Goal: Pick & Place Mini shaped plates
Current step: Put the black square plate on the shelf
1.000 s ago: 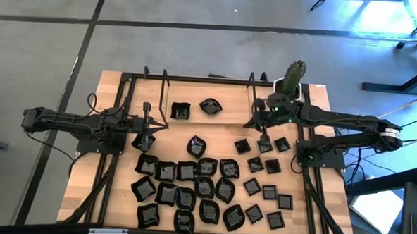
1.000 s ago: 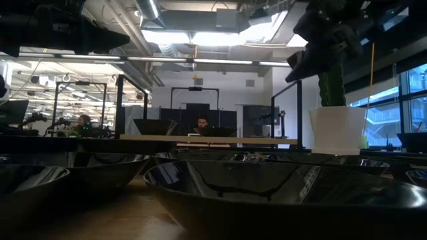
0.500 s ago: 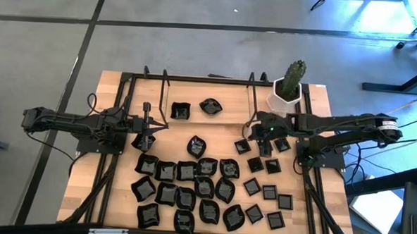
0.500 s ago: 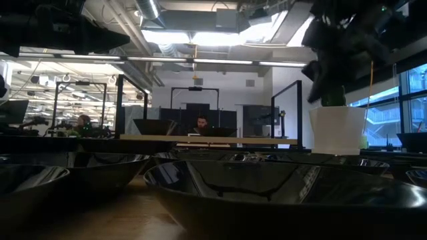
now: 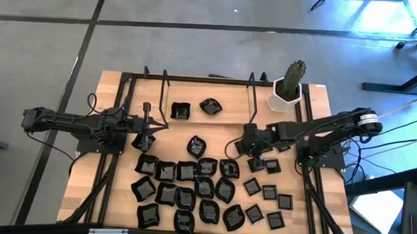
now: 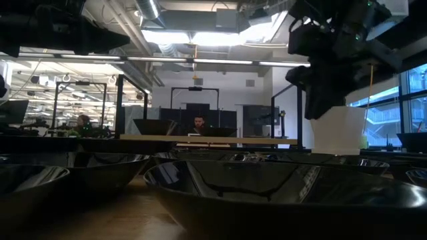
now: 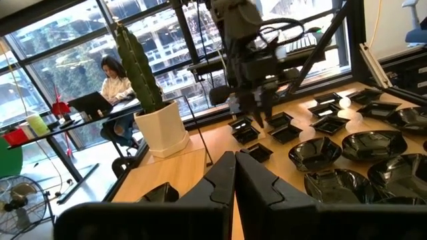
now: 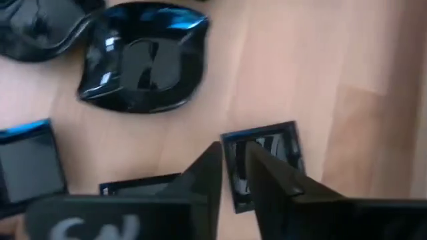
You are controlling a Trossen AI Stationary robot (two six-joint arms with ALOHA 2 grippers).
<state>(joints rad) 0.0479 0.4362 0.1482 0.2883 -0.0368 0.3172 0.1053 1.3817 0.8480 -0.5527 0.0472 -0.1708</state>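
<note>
Mini shaped plates: glossy black with blue-white glints. Table: pale wood, planked grain. Pot: white. Cactus: green. Arms and frame: black

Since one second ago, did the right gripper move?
Yes. The right gripper moved away from the cactus pot, toward the table's middle, and now hangs over the small square plates.

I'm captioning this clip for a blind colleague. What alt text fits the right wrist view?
Seen from above, the right gripper hangs low over a small flat square black plate on the wooden table, one fingertip at its edge. A rounded leaf-like black plate lies beyond it, with more square plates alongside.
</note>
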